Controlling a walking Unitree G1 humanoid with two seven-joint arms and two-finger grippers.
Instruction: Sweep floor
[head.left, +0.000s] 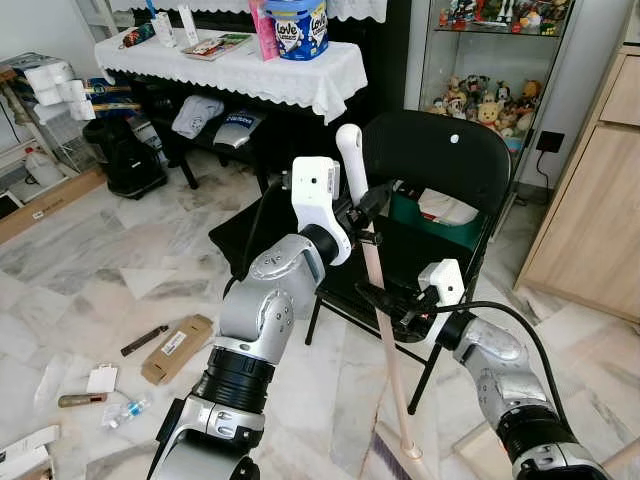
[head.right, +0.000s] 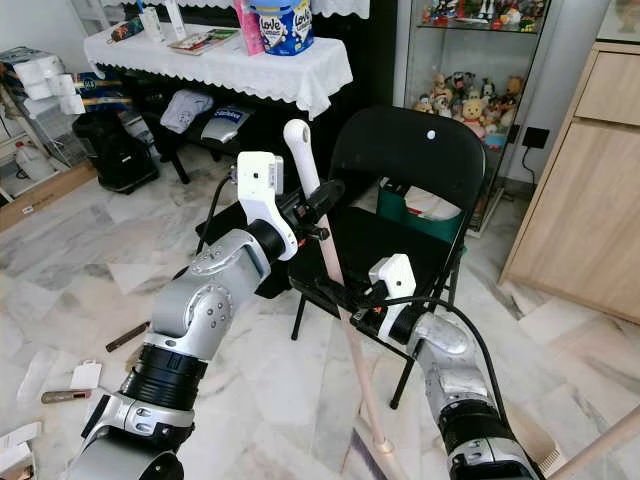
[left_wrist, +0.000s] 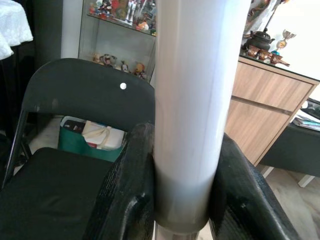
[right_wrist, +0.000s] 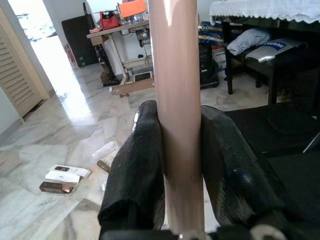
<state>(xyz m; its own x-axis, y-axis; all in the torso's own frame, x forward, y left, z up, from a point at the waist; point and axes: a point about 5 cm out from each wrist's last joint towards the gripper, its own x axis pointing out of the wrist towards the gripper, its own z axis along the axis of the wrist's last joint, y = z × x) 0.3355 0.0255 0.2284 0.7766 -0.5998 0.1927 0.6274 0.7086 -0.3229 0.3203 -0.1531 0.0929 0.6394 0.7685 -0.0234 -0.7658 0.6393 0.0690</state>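
Marble floor (head.left: 110, 270): litter lies scattered on the robot's left side, namely a flat cardboard box (head.left: 178, 348), a dark stick-like item (head.left: 144, 340), and small packets and a bottle nearer the lower left corner.

Black folding chair (head.left: 440, 160): stands directly ahead, with a green box (head.left: 440, 215) behind its seat. A worktop with a white lace cloth (head.left: 250, 70) stands further back.

Broom (head.left: 385, 330): held nearly upright between robot and chair, tilted slightly, white grip uppermost, tan shaft running down to the head at the floor by the lower edge of the eye views.

Left hand (head.left: 362, 212): closed on the broom at the lower end of the white grip; in the left wrist view both black fingers (left_wrist: 125, 200) press the pale grip from either side.

Right hand (head.left: 392, 305): closed on the tan shaft lower down; the right wrist view shows its fingers (right_wrist: 135, 170) wrapped tight around it.

Assessment: broom secured in a two-handed hold, so sweeping appears ready to begin. The next move likely calls for turning toward the litter on the left and drawing the broom head across it, keeping the shaft clear of the chair.
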